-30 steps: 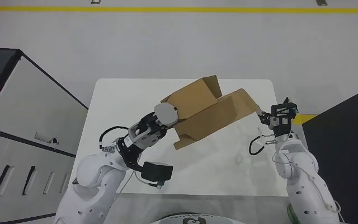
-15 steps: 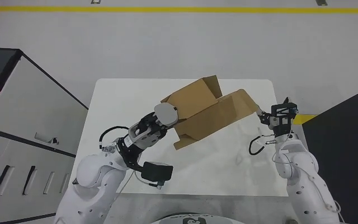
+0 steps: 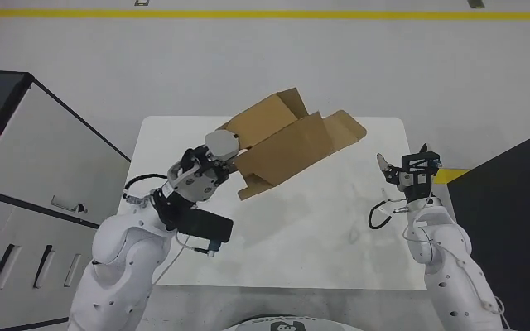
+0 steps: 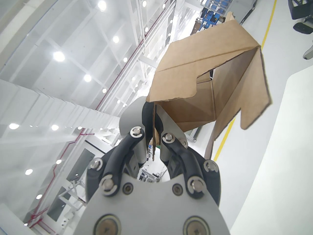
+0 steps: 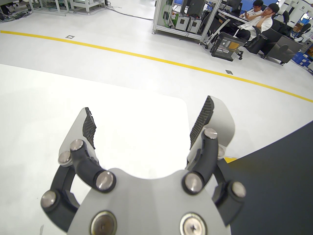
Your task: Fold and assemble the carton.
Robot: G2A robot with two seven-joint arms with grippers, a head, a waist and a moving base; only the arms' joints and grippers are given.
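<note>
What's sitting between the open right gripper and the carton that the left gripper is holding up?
Nothing visible. Only bare table lies between the right gripper and the carton's nearest flap; the left gripper is shut on the carton's opposite end.

No readable text, labels or numbers, carton (image 3: 286, 149) unprinted

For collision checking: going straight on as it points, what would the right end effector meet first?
Likely the bare table, if it dips at all; the right end effector points clear of the carton.
</note>
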